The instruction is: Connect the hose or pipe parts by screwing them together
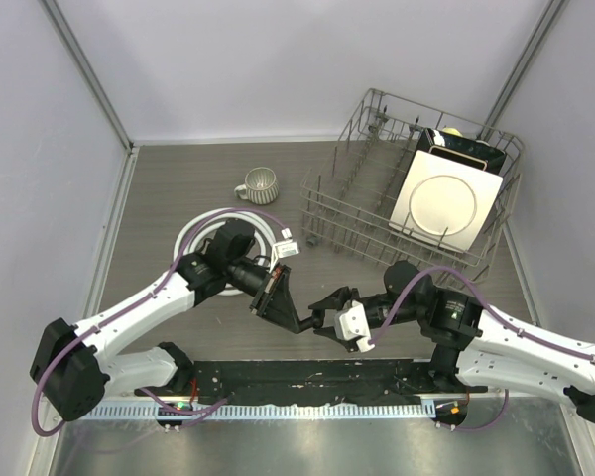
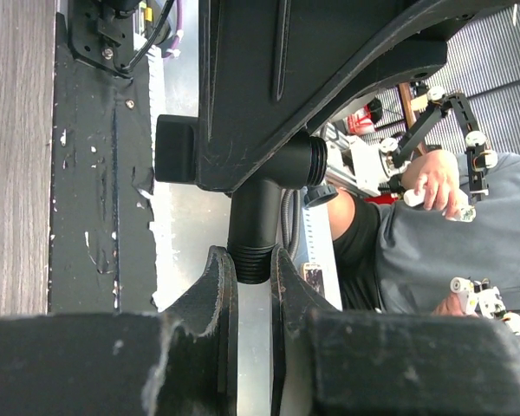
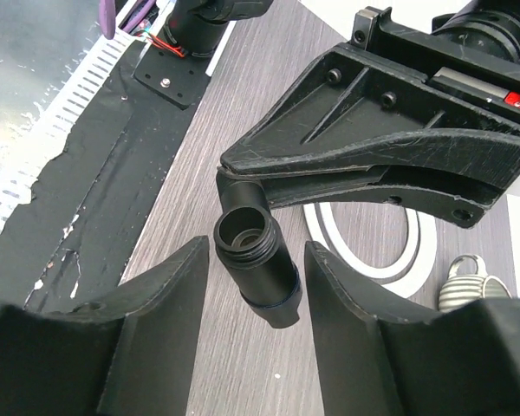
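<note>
Right wrist view: the black T-shaped fitting (image 3: pixel 260 270) sits between the right tool's (image 3: pixel 257 250) fingers, its bar lengthwise. Narrow gaps show on both sides, so it is not gripped. The left tool (image 3: pixel 232 176) is clenched on its stem. The white hose (image 1: pixel 190 241) lies coiled on the bench (image 1: pixel 159 188) beyond the left arm. No writing is legible.

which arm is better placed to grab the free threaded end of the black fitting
Right: the right gripper has open jaws flanking the free threaded end of the black T fitting, gaps showing. The left gripper is shut on its other leg.
</note>
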